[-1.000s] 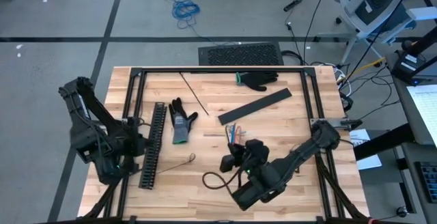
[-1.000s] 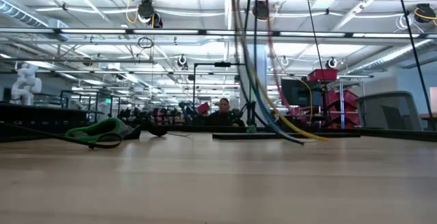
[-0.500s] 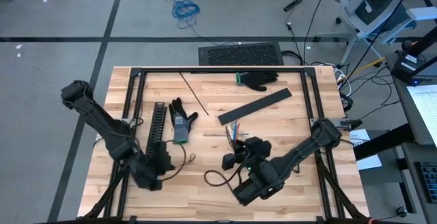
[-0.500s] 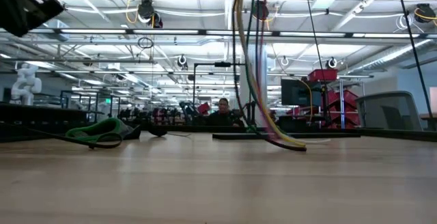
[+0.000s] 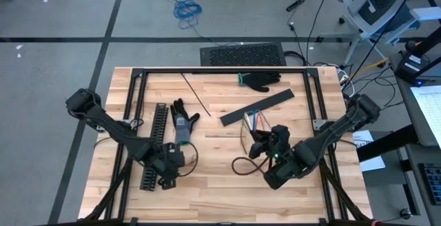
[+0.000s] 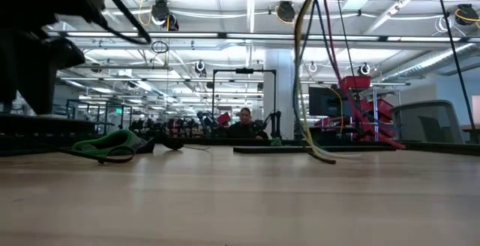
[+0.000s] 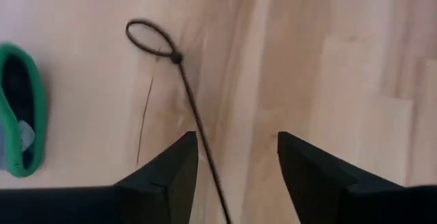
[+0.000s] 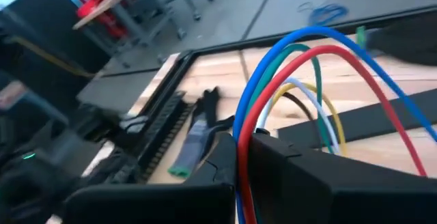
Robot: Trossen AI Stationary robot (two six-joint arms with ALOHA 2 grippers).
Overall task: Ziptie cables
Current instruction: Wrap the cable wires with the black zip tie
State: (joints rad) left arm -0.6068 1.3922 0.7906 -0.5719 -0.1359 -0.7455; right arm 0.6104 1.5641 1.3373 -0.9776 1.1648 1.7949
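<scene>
High view: right gripper (image 5: 265, 145) clenched on the cables (image 5: 252, 124), lifted over table's right-centre. Left gripper (image 7: 235, 157), fingers apart, hovers over looped ziptie (image 7: 176, 74) at near left. Ziptie not yet picked up; bundle untied, so threading & cinching remain.

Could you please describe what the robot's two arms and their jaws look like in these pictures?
Both arms are dark, nearly black, built of slim tubular links with bulkier rounded joints. The left gripper ends in two flat, matte black wedge-shaped jaws with angled tips. The right gripper has similar blocky black jaws, and a small green light glows on its wrist in the high view. No markings are legible.
</scene>
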